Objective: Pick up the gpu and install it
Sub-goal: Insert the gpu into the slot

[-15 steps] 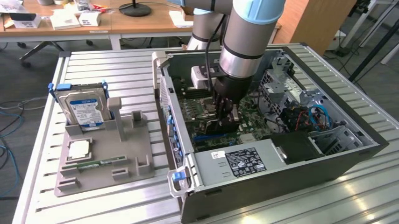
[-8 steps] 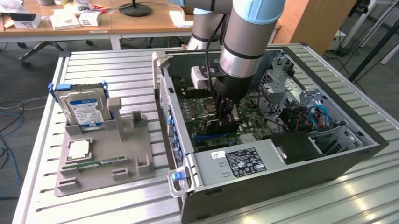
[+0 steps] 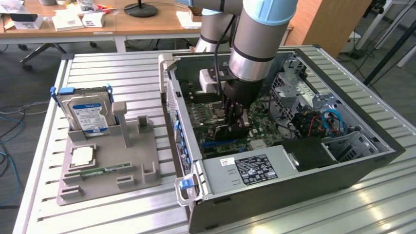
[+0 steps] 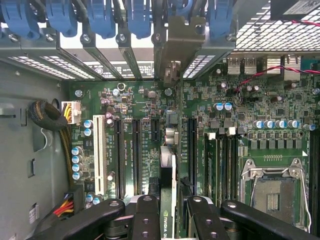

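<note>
The gpu (image 3: 229, 134) is a dark card held upright and edge-on inside the open computer case (image 3: 195, 146), low over the green motherboard (image 3: 260, 131). My gripper (image 3: 235, 123) is shut on its top edge. In the wrist view the gpu (image 4: 170, 165) runs as a thin strip between my two black fingers (image 4: 147, 215). My gripper (image 4: 172, 220) sits over the expansion slots (image 4: 136, 150). The card's pale metal end bracket (image 4: 176, 37) stands at the case's rear slot openings, between the blue latches (image 4: 102, 20).
On the exterior view's left, a grey holder (image 3: 130, 161) carries a silver hard drive (image 3: 87, 114), a processor chip (image 3: 83, 156) and a green memory stick (image 3: 97, 171). The power supply (image 3: 260, 168), blue cables (image 3: 331, 122) and drive cage (image 3: 351, 144) crowd the case. An empty processor socket (image 4: 272, 192) lies beside the slots.
</note>
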Controlling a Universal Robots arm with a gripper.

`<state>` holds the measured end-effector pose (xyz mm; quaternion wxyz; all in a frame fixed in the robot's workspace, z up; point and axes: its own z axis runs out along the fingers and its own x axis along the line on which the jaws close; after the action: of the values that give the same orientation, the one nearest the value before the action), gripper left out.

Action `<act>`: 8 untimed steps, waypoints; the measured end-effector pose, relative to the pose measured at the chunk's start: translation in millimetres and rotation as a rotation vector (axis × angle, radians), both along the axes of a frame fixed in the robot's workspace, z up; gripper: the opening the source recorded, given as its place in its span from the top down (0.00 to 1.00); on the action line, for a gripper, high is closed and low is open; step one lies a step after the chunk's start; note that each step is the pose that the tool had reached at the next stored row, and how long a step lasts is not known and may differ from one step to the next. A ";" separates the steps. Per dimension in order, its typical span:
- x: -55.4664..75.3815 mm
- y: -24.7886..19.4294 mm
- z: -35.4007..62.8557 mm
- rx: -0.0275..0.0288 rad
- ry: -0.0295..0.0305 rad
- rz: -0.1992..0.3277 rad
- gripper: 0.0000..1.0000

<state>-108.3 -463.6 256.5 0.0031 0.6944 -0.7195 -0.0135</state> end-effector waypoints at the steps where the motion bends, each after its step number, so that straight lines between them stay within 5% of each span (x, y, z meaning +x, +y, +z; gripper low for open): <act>1: 0.1 0.0 0.0 0.0000 0.0001 0.000 0.74; 8: 1.4 -0.1 0.0 0.0001 0.0000 0.000 0.74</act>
<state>-106.9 -463.6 256.5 0.0030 0.6944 -0.7195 -0.0135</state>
